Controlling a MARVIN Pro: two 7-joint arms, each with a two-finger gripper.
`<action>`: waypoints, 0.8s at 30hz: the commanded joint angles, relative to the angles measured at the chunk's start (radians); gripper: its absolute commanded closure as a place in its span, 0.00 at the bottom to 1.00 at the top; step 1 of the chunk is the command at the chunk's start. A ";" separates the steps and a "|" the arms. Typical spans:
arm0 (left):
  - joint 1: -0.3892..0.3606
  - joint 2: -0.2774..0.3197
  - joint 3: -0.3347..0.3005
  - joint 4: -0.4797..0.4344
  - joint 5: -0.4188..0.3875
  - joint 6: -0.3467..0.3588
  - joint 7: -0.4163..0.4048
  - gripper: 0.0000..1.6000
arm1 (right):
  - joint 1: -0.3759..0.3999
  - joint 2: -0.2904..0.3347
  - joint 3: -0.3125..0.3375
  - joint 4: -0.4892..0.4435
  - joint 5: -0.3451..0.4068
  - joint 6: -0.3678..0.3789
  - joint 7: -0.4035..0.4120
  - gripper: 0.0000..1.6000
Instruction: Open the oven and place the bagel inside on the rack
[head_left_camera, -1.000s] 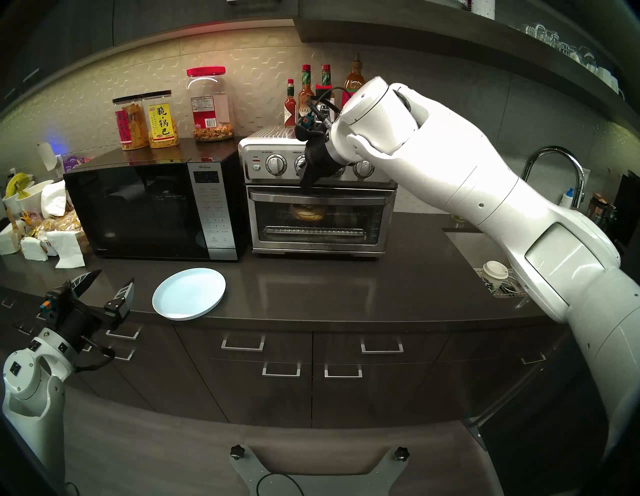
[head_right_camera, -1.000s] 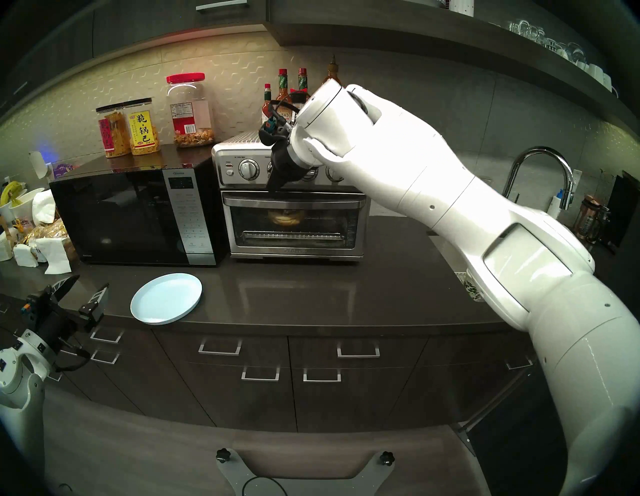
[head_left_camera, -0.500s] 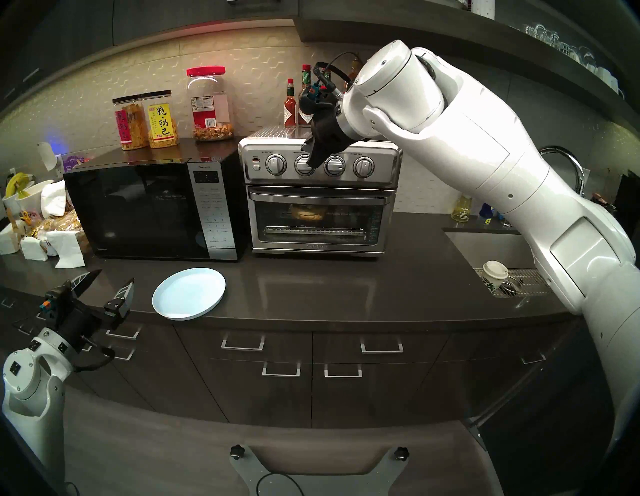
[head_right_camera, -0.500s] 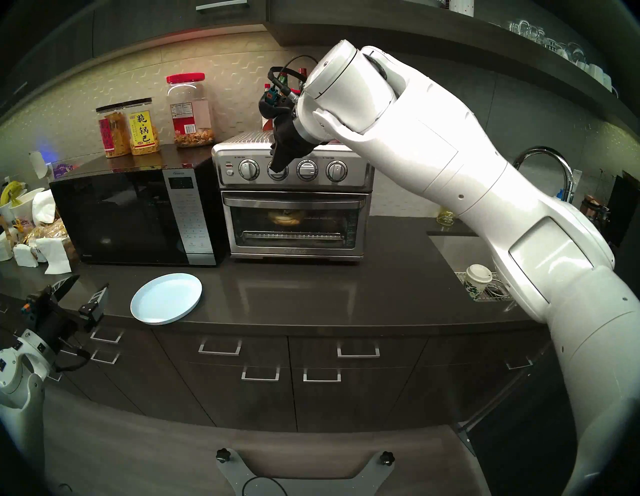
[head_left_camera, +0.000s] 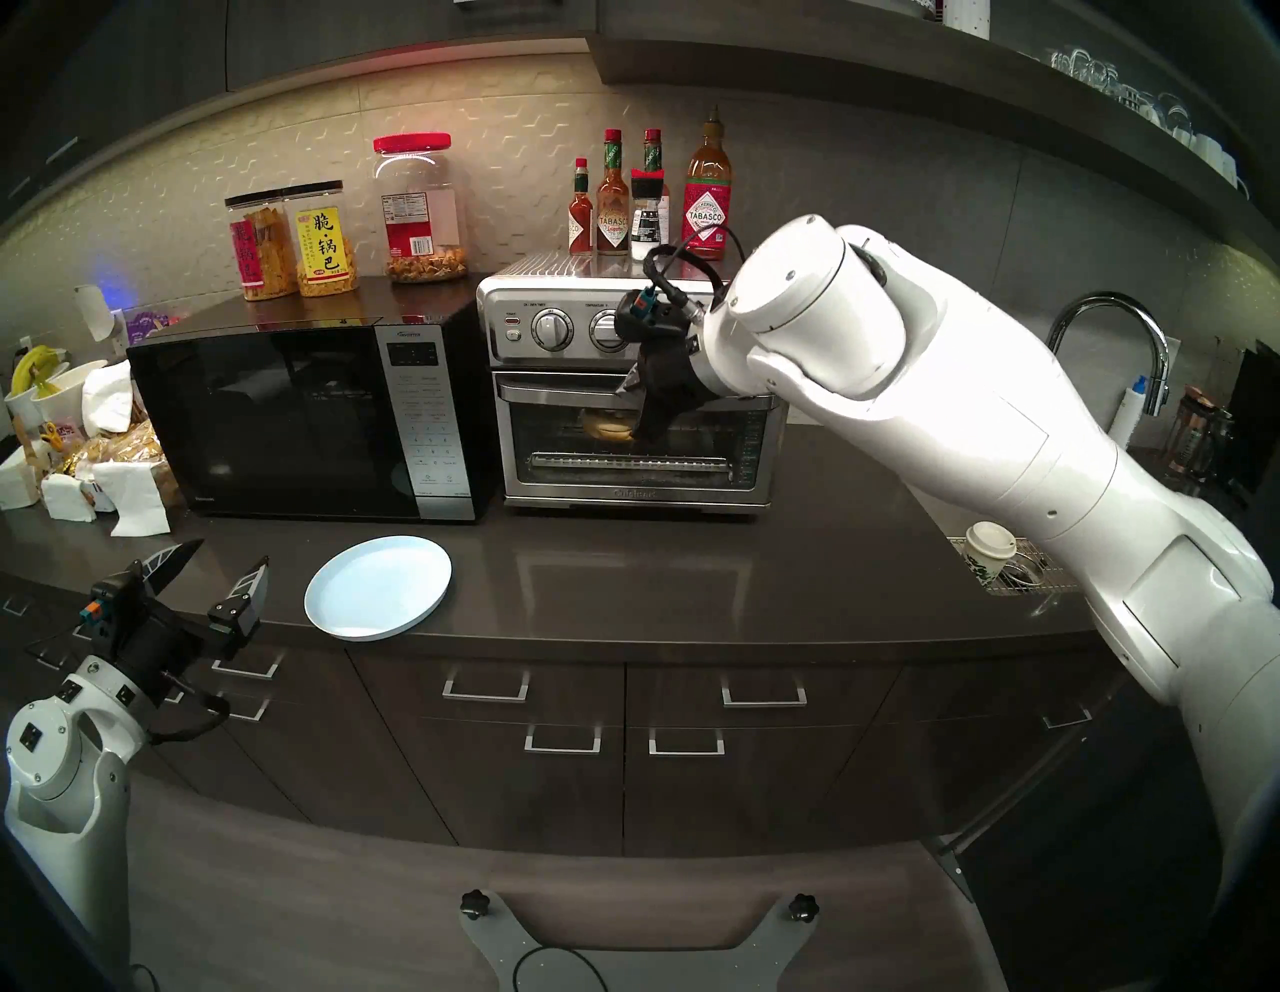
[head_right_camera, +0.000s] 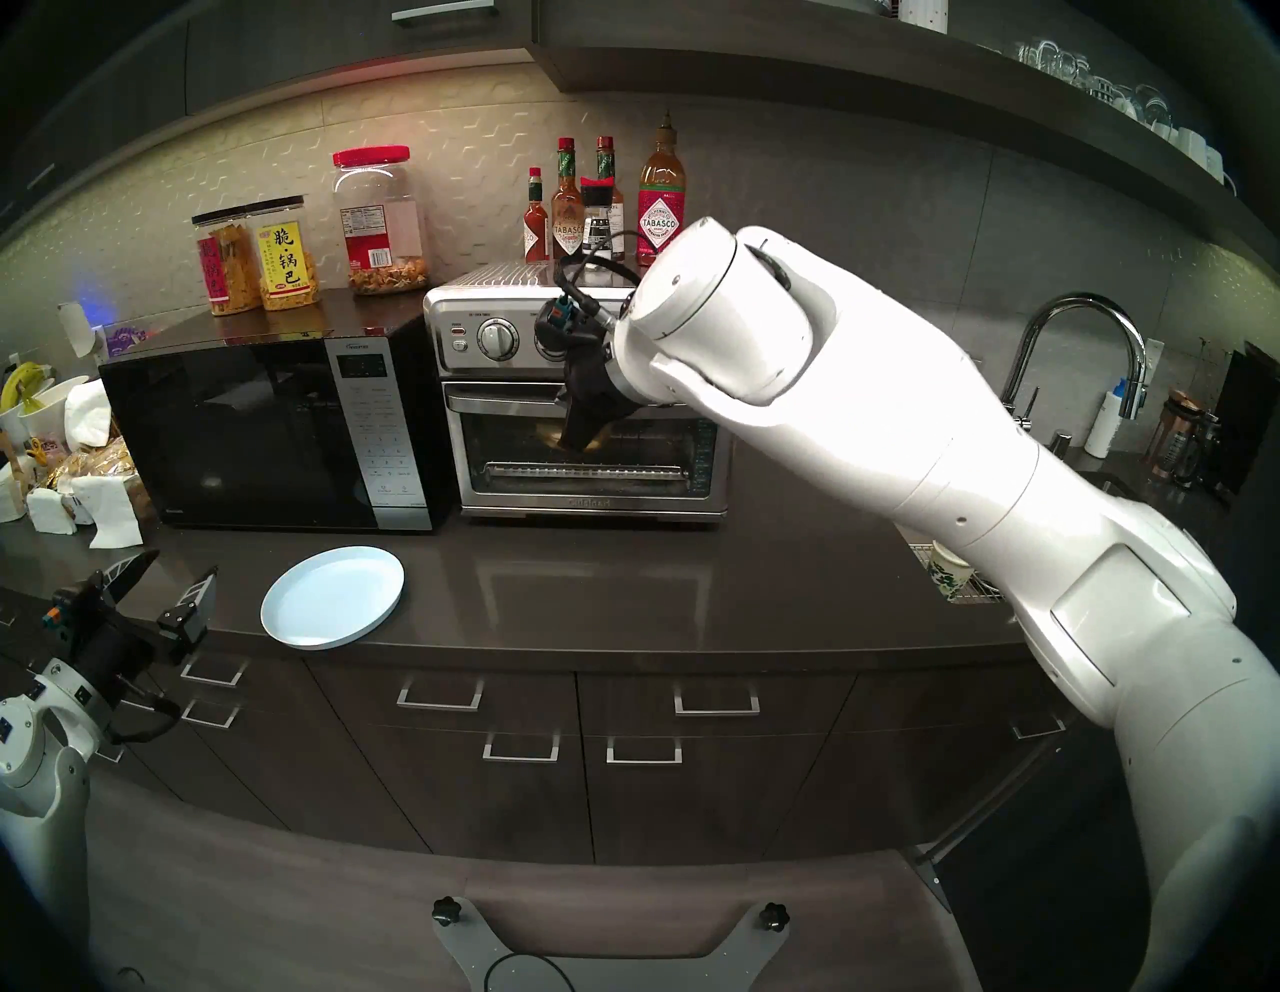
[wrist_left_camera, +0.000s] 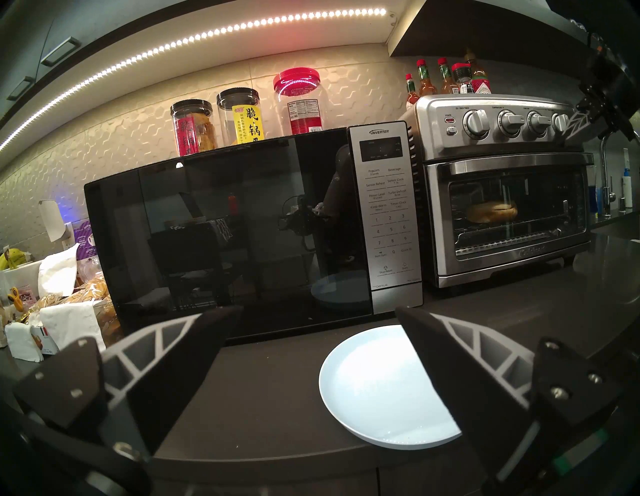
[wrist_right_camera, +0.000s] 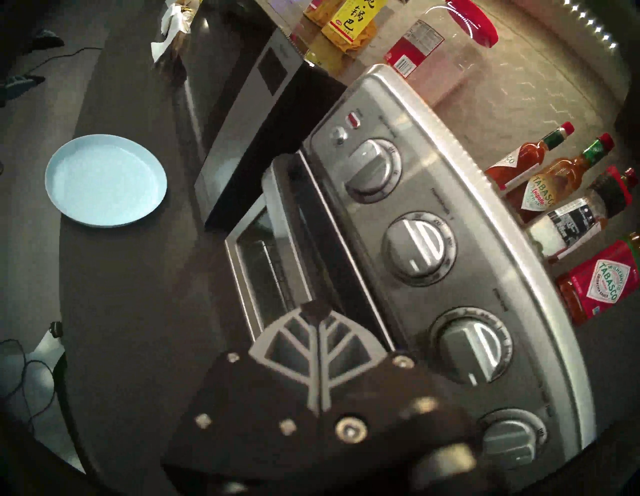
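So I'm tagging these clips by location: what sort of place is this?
Most likely an office or shared kitchenette: a countertop carrying a black microwave and a steel toaster oven, a sink faucet at the right, and cabinet drawers below.

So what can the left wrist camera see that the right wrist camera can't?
Only the left wrist view shows the bagel behind the oven's closed glass door, and the left gripper's spread fingers. Both wrist views show the right gripper's fingers pressed together. Both show the blue plate, the microwave and the sauce bottles.
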 joint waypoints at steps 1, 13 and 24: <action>-0.003 0.003 -0.006 -0.013 0.000 -0.003 0.000 0.00 | -0.121 0.116 0.020 -0.104 -0.007 -0.044 -0.117 1.00; -0.003 0.003 -0.006 -0.013 0.000 -0.003 0.000 0.00 | -0.307 0.250 0.110 -0.177 0.025 -0.149 -0.319 1.00; -0.004 0.003 -0.005 -0.012 0.000 -0.003 0.000 0.00 | -0.464 0.382 0.148 -0.268 0.092 -0.271 -0.476 1.00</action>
